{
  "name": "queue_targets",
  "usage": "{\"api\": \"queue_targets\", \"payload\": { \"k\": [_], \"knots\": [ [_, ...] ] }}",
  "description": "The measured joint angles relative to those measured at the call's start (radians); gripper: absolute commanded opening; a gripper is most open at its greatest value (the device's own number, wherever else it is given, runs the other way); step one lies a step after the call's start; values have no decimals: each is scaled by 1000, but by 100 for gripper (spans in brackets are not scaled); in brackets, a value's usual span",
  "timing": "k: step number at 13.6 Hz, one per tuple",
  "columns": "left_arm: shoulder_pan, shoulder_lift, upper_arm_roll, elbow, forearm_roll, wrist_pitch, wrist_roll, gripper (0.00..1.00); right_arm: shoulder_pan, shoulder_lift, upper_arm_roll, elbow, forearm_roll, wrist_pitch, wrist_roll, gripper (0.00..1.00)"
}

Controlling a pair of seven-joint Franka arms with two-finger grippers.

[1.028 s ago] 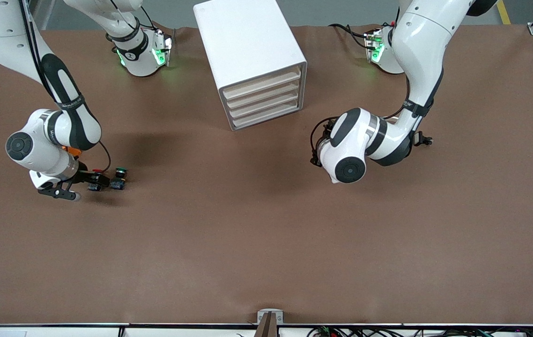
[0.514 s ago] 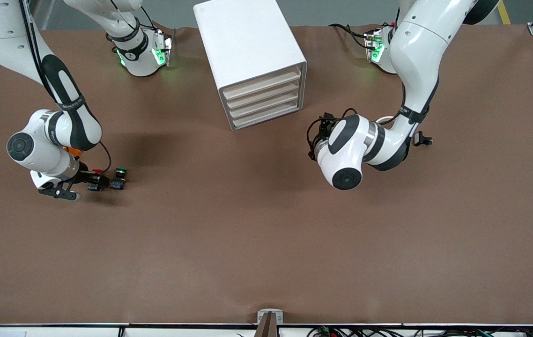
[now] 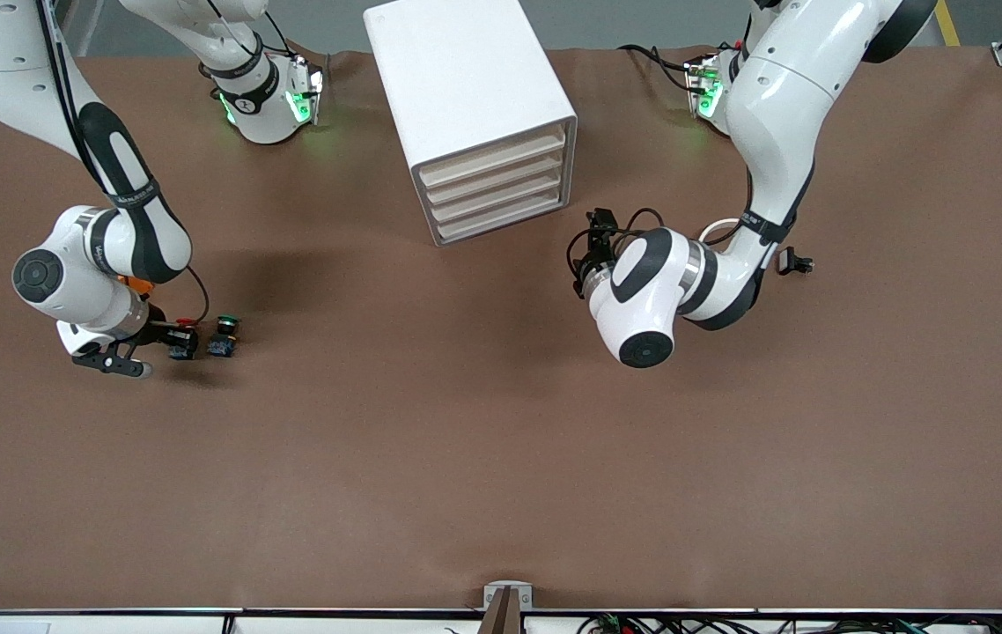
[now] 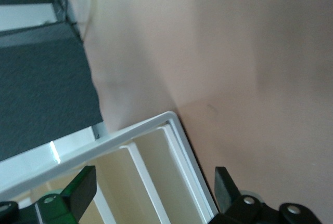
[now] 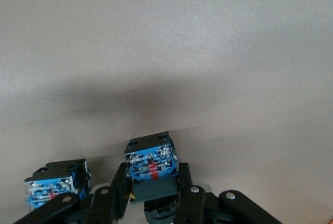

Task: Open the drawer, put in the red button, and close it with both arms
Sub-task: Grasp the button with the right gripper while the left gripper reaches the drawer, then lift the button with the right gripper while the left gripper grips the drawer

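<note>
The drawer [image 3: 492, 155] sits shut in the cabinet [image 3: 466, 88]; right hand [image 3: 177, 339] is clamped on the red button [image 3: 182, 338] on the tabletop [image 3: 501, 458], near the green button [image 3: 224, 335]; left hand [image 4: 151, 195], fingers apart, faces the cabinet front; opening, placing and closing all remain.

Red button [image 3: 183, 339] between fingers; drawer [image 3: 494, 157] closed.

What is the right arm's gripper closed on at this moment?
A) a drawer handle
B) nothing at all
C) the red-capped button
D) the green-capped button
C: the right gripper is shut on the red button, while the green button stands free beside it on the table.
</note>
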Motion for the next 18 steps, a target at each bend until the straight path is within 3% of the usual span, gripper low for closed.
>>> {"api": "queue_targets", "payload": {
  "k": [13, 16, 18],
  "knots": [
    [-12, 66, -27, 10, -190, -155, -105, 100, 0, 0, 0, 4, 0, -14, 0, 0],
    [-15, 86, -27, 10, -194, -158, -125, 79, 0, 0, 0, 5, 0, -15, 0, 0],
    [-20, 95, -28, 11, -202, -159, -143, 73, 0, 0, 0, 5, 0, -15, 0, 0]
  ]
}}
